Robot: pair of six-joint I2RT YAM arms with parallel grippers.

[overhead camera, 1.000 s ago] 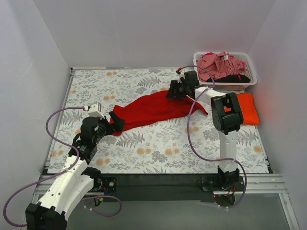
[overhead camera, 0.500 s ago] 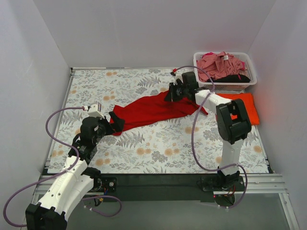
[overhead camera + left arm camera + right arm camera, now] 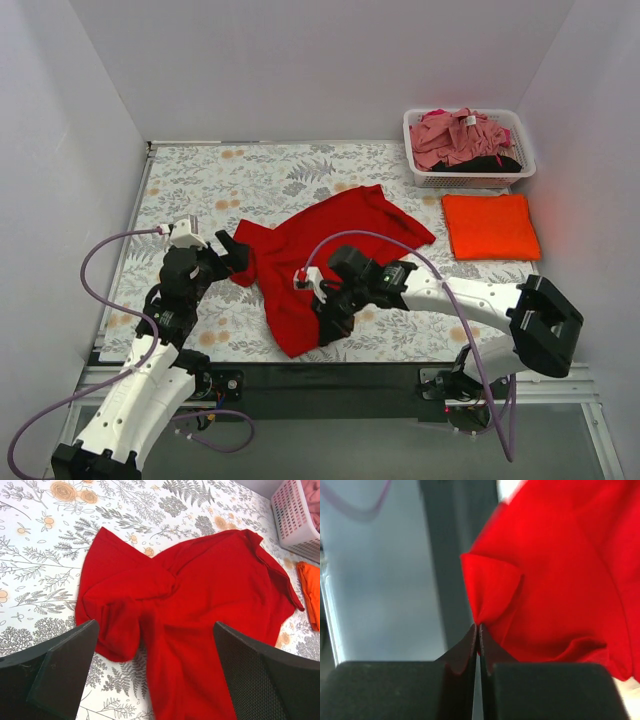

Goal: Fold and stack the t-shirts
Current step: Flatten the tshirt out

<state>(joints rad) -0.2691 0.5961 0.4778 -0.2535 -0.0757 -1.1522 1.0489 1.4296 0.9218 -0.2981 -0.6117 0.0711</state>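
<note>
A bright red t-shirt [image 3: 320, 250] lies crumpled across the middle of the floral cloth, running from the back right down to the near edge. My right gripper [image 3: 325, 325] is shut on a pinch of its near edge [image 3: 490, 587], close to the table's front. My left gripper [image 3: 235, 257] stands open at the shirt's left end, its black fingers [image 3: 65, 665] wide apart over the red cloth [image 3: 200, 605], touching nothing. A folded orange t-shirt [image 3: 490, 226] lies flat at the right. Dusty pink [image 3: 455, 135] and black [image 3: 490, 163] t-shirts fill the basket.
A white lattice basket [image 3: 470, 180] stands at the back right corner, its wall also in the left wrist view [image 3: 295, 517]. The black front rail [image 3: 330, 385] runs just below the red shirt's near edge. White walls close in the table on three sides.
My right arm has swung from the shirt's far right end to the near edge and shut on the red cloth, dragging the shirt toward the front. The left arm has barely shifted.
</note>
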